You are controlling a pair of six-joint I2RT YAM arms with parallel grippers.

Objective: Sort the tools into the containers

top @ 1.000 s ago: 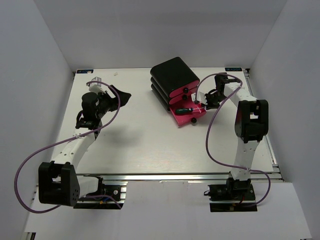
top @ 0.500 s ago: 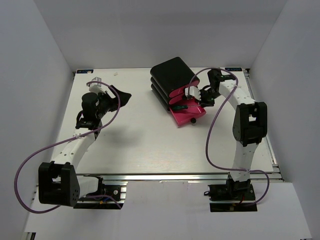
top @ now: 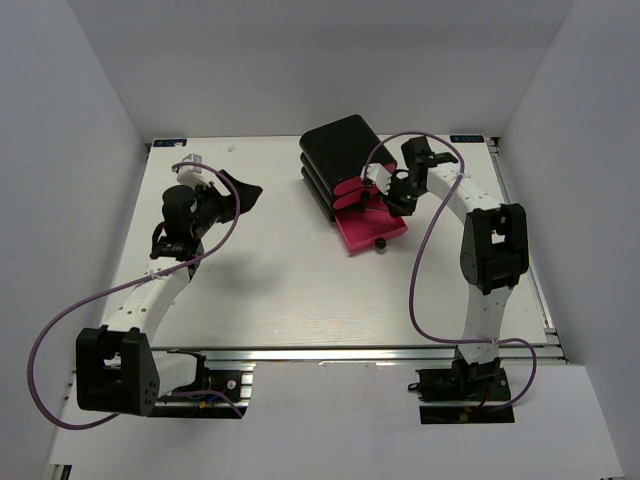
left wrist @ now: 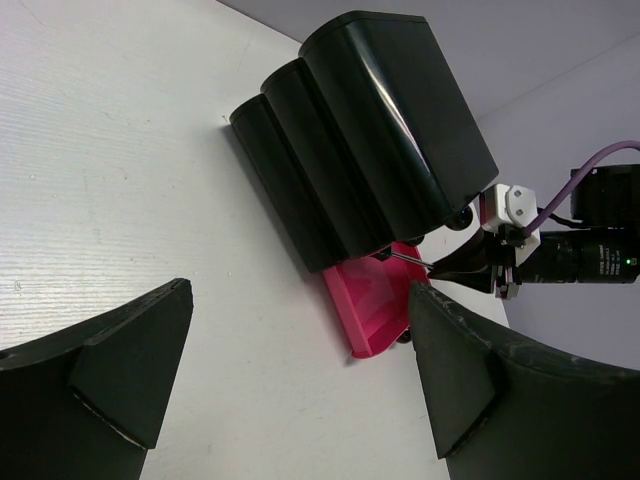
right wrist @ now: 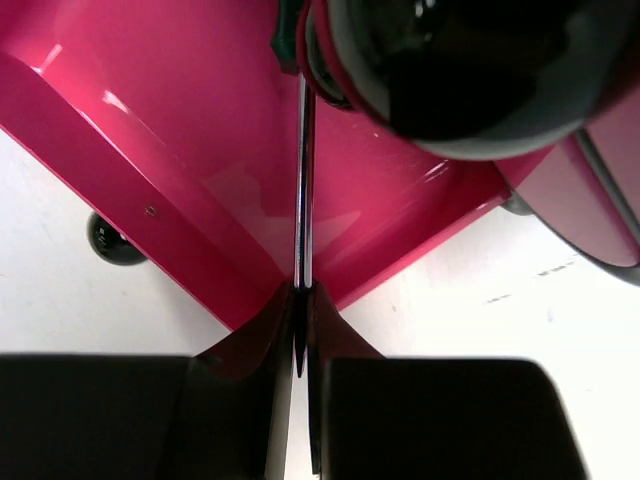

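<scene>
The black box (top: 345, 150) holds the pink drawers; its bottom drawer (top: 372, 228) is pulled open, with its black knob (top: 380, 243) at the front. My right gripper (top: 388, 190) is over that drawer, close to the box front, shut on the thin steel shaft of a screwdriver (right wrist: 302, 180). The screwdriver's green-and-black handle (right wrist: 288, 40) points into the drawer (right wrist: 190, 140) under a round black knob (right wrist: 470, 70) of an upper drawer. My left gripper (top: 245, 192) is open and empty at the table's left, facing the box (left wrist: 380, 130).
The open drawer's knob (right wrist: 113, 238) sits over the white table. The right arm's purple cable (top: 420, 250) loops over the table's right side. The enclosure's walls stand close on the left, right and back.
My right gripper has moved left and back toward the box front, carrying the screwdriver deeper over the open drawer. The left arm has not moved.
</scene>
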